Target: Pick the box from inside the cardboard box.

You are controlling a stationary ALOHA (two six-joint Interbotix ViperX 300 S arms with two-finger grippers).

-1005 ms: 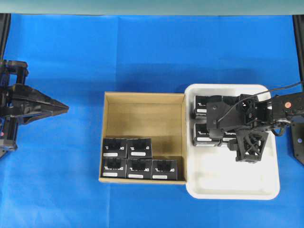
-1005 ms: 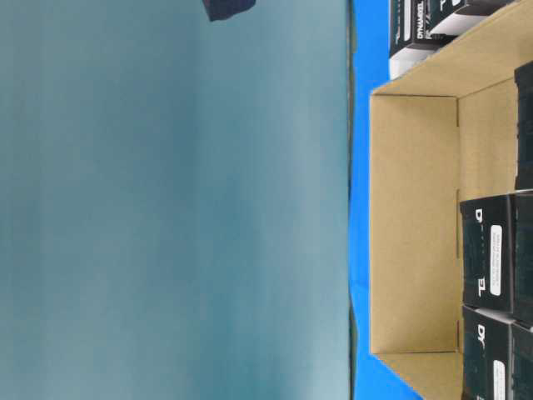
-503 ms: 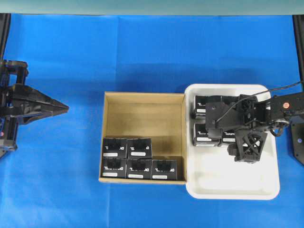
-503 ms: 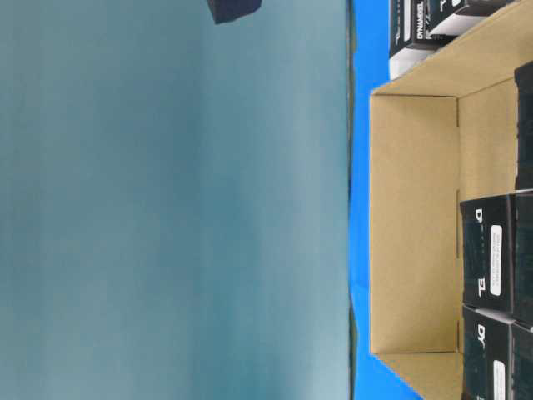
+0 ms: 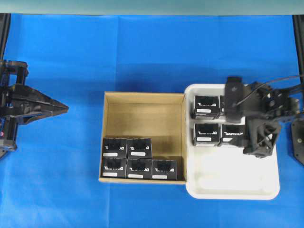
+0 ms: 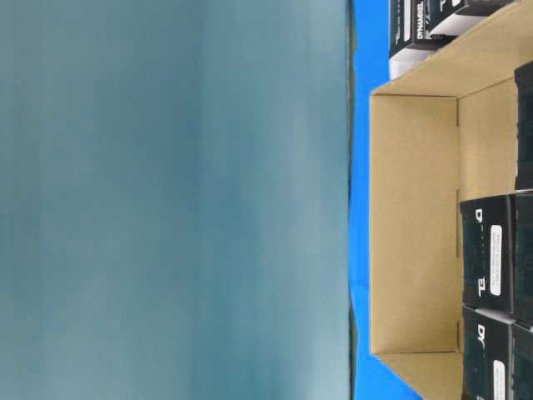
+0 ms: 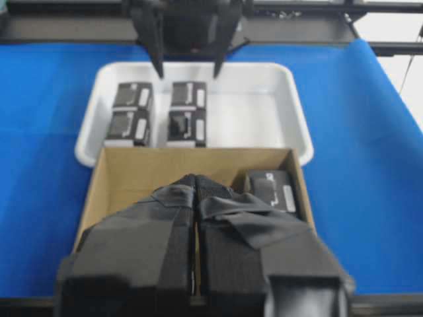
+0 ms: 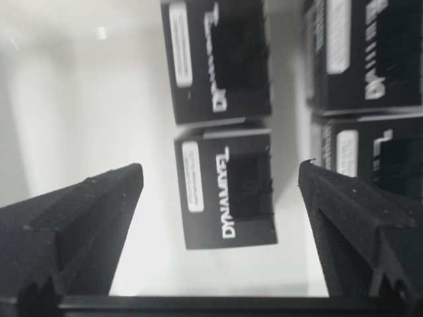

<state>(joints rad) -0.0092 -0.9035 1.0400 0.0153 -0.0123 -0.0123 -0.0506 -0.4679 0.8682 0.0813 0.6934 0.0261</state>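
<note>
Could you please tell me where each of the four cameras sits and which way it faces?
Overhead: above the table, looking straight down on carton, tray and both arms.
Table-level: low beside the carton, turned sideways; shows carton wall, no robot parts.
Left wrist: behind the shut left tool, facing across carton toward tray.
Right wrist: above the tray, looking down between the open right tool at a box.
Overhead and left wrist share carton and tray.

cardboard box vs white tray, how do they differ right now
The cardboard box is brown with straight walls and square corners; the white tray is glossy with rounded corners. The cardboard box holds five black boxes along its near side, the white tray four at its far end. The right gripper hangs over the white tray, jaws open; nothing is over the cardboard box. Both sit side by side on the blue cloth.
</note>
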